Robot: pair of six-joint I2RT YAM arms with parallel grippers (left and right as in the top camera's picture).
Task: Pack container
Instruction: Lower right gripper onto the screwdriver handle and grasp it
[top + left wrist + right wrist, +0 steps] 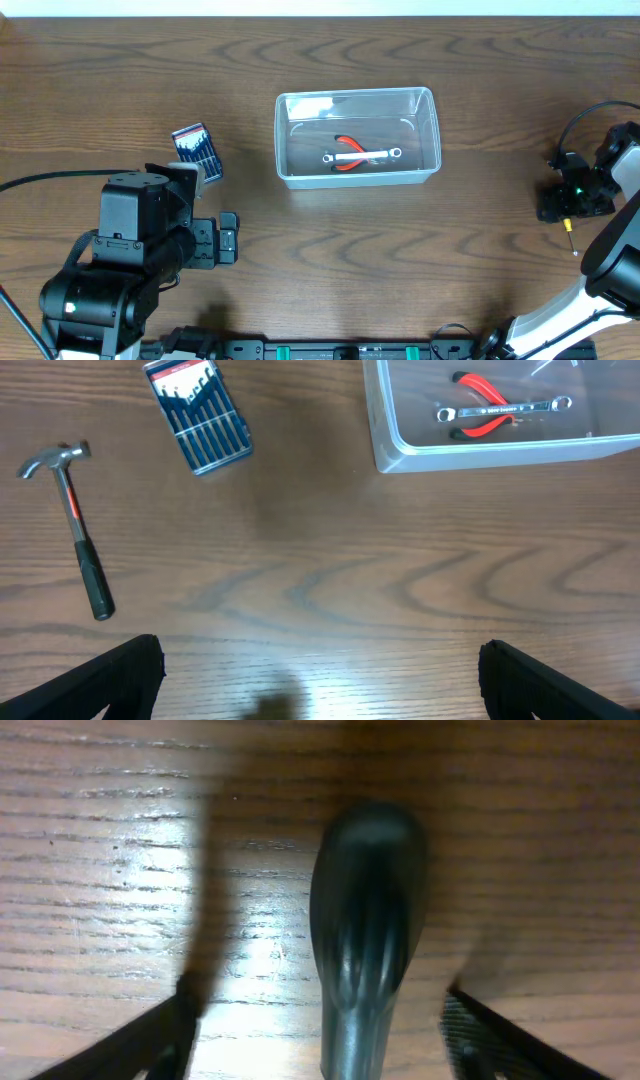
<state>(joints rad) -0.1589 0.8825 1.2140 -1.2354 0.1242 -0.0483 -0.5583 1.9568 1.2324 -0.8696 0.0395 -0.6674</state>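
Observation:
The clear container [356,180] stands at the table's middle and holds red-handled pliers [347,143] and a silver wrench [362,156]. It also shows at the top right of the left wrist view [480,458]. My left gripper [230,238] is open and empty over bare wood [320,680], in front of and left of the container. My right gripper [570,205] is at the far right, open, with its fingers on either side of a dark screwdriver handle [365,910] and apart from it [320,1015]. The screwdriver's metal shaft [571,226] sticks out below the gripper.
A blue drill-bit case [197,150] lies left of the container, also in the left wrist view [197,415]. A hammer [78,530] with a red neck and black grip lies further left; my left arm hides it in the overhead view.

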